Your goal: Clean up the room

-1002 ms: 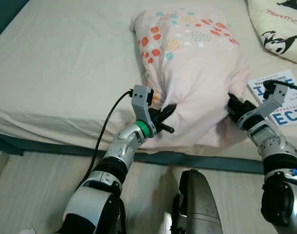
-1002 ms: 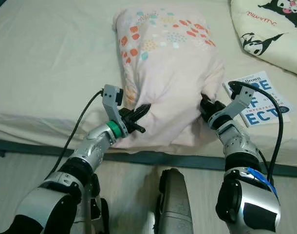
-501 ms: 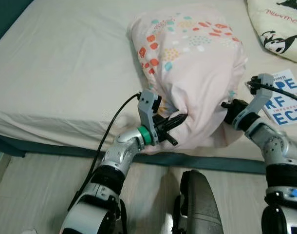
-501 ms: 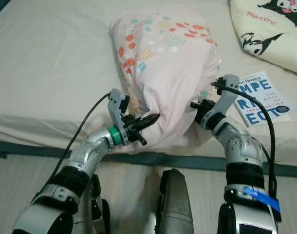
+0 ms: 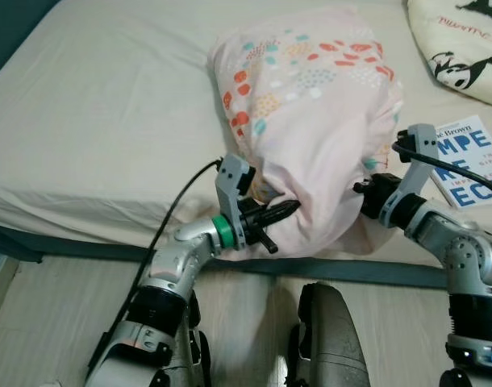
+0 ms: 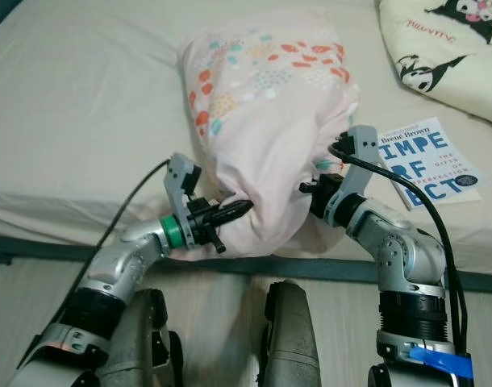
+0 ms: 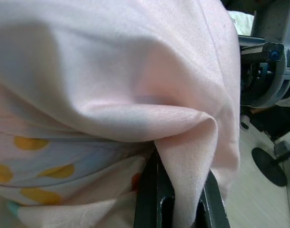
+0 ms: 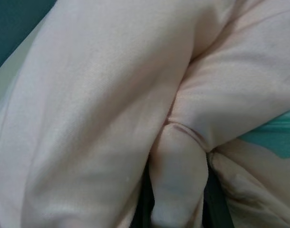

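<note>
A pale pink pillow [image 5: 310,121] with orange, teal and yellow dots lies at the front edge of the bed, its near end bunched up. My left gripper [image 5: 285,211] is shut on a fold of the pillow's fabric [image 7: 192,142] at its lower left corner. On the pillow's right side, my right gripper [image 5: 364,192] is shut on another fold of the pillowcase [image 8: 178,175]. Both sets of fingertips are buried in cloth.
The bed [image 5: 101,121] has a beige sheet and a dark teal frame edge [image 5: 60,246]. A blue and white book [image 5: 472,157] lies on the bed to the right. A cream cushion with cartoon prints [image 5: 464,40] sits at the far right. Below is light wood floor [image 5: 52,322].
Both grippers have drawn closer together, squeezing the pillow's near end narrower. My right arm has moved aside, uncovering more of the book on the right.
</note>
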You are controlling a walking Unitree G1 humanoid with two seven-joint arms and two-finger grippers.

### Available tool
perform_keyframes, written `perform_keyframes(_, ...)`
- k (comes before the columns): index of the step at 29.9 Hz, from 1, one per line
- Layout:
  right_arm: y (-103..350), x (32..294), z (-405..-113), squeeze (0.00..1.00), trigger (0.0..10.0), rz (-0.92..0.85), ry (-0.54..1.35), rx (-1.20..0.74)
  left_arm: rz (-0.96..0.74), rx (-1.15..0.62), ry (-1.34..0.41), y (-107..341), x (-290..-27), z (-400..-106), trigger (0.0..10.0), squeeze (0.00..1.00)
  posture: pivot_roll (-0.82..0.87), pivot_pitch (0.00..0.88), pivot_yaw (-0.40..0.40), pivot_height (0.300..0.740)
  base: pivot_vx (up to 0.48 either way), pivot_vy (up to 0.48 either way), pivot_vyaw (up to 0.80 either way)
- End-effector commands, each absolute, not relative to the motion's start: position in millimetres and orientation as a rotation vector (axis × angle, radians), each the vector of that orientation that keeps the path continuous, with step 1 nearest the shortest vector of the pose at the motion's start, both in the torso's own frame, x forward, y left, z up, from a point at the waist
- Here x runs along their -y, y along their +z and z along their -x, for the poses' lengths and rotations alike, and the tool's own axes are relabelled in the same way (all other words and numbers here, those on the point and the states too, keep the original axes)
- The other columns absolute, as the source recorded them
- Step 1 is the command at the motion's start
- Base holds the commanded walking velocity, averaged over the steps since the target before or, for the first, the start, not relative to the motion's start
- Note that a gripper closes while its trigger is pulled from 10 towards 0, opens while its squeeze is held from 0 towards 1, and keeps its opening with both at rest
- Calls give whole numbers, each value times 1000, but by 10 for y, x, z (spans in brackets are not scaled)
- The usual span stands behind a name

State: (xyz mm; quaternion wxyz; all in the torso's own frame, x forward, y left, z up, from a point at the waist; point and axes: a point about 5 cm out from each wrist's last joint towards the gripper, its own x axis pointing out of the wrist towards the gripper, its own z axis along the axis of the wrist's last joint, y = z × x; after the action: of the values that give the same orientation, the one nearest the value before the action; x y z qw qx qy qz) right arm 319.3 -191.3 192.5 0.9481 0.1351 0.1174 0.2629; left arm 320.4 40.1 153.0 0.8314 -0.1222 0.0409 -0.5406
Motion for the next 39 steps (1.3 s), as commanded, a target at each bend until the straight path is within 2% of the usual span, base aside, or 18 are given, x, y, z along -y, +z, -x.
perform_keyframes(1, 1825, 1556, -3102, 0, 0, -295, 708, -319, 261, -89, -1304, 1556, -190, -3057, 0, 0, -5, 148, 70, 594, 0, 0, 0)
perform_keyframes(3, 1832, 1488, -3008, 0, 0, -257, 755, -358, 243, -90, -1313, 1596, -307, -3056, 0, 0, -7, 147, 67, 594, 0, 0, 0)
perform_keyframes(9, 1829, 1415, -2901, 0, 0, -222, 799, -397, 210, -97, -1343, 1635, -423, -3025, 0, 0, -7, 150, 69, 594, 0, 0, 0)
perform_keyframes(14, 1842, 1316, -2704, 0, 0, -182, 861, -454, 176, -113, -1468, 1778, -589, -2852, 0, 0, -10, 153, 80, 594, 0, 0, 0)
perform_keyframes(20, 1871, 1295, -2590, 0, 0, -168, 888, -476, 202, -153, -1551, 1844, -690, -2671, 0, 0, -10, 158, 79, 594, 0, 0, 0)
perform_keyframes(28, 1872, 1303, -2511, 0, 0, -146, 905, -499, 171, -207, -1572, 1775, -738, -2524, 0, 0, -2, 161, 66, 594, 0, 0, 0)
perform_keyframes(29, 1869, 1295, -2506, 1000, 0, -132, 911, -503, 141, -221, -1578, 1726, -744, -2491, 2353, 0, -2, 161, 66, 594, 0, 0, 0)
perform_keyframes(30, 1860, 1287, -2504, 1000, 0, -111, 911, -508, 87, -235, -1555, 1662, -747, -2481, 8667, 0, 0, 163, 62, 594, 0, 0, 0)
perform_keyframes(31, 1847, 1285, -2503, 1000, 1412, -81, 910, -513, 69, -264, -1555, 1608, -751, -2464, 10000, 0, 1, 163, 60, 594, 0, 0, 0)
perform_keyframes(32, 1834, 1285, -2501, 1000, 4353, -58, 907, -518, 57, -278, -1556, 1575, -759, -2451, 10000, 200, 1, 163, 59, 594, 0, 0, 0)
perform_keyframes(33, 1834, 1285, -2501, 1000, 4353, -58, 907, -518, 57, -278, -1556, 1575, -759, -2451, 10000, 200, 1, 163, 59, 594, 0, 0, 0)
perform_keyframes(34, 1819, 1286, -2495, 1000, 10000, -40, 907, -525, 66, -295, -1543, 1547, -767, -2458, 10000, 1000, 1, 163, 59, 594, 0, 0, 0)
perform_keyframes(39, 1805, 1285, -2423, 1000, 10000, 9, 936, -550, 80, -324, -1526, 1531, -817, -2463, 10000, 1000, -1, 164, 57, 594, 0, 0, 0)
